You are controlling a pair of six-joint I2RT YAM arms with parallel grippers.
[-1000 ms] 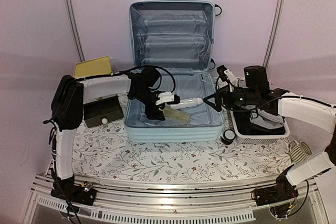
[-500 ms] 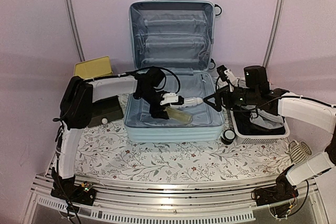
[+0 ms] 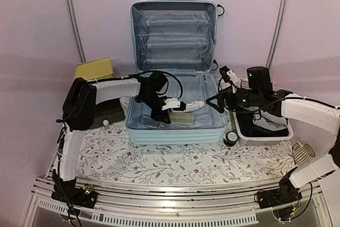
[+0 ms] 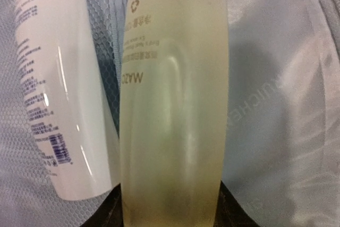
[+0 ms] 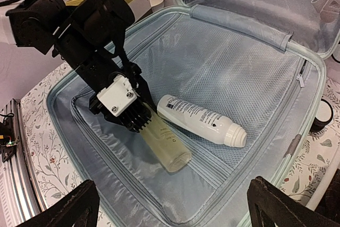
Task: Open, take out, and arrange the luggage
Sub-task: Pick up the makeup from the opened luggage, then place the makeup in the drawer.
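Left gripper [image 5: 137, 122] is reaching down into the luggage [image 3: 175, 135], its fingers pinching one end of a pale yellow translucent bottle [image 5: 164, 150]. In the left wrist view the bottle is filling the middle of the frame, with dark finger bases showing on both sides at the bottom edge.

Luggage is lying open at the middle of the table [image 3: 159, 163]. Its lid [image 3: 174, 30] is standing upright against the back wall and its base is sitting flat on the floral cloth.

The yellow bottle is lying on the grey lining in the base, towards the near side, about midway across. A white bottle [image 5: 202, 122] is lying just beside it on the mesh panel, its capped end pointing right. Whether the two are touching cannot be told.

Right gripper [image 3: 215, 102] is hovering at the right rim of the base, fingers spread wide and holding nothing.

Left of the luggage, a black box [image 3: 103, 112] is sitting near a yellow-topped box [image 3: 94, 68]. To the right, a white basket [image 3: 263, 131] is resting beside a small round black-and-white object [image 3: 231, 138].
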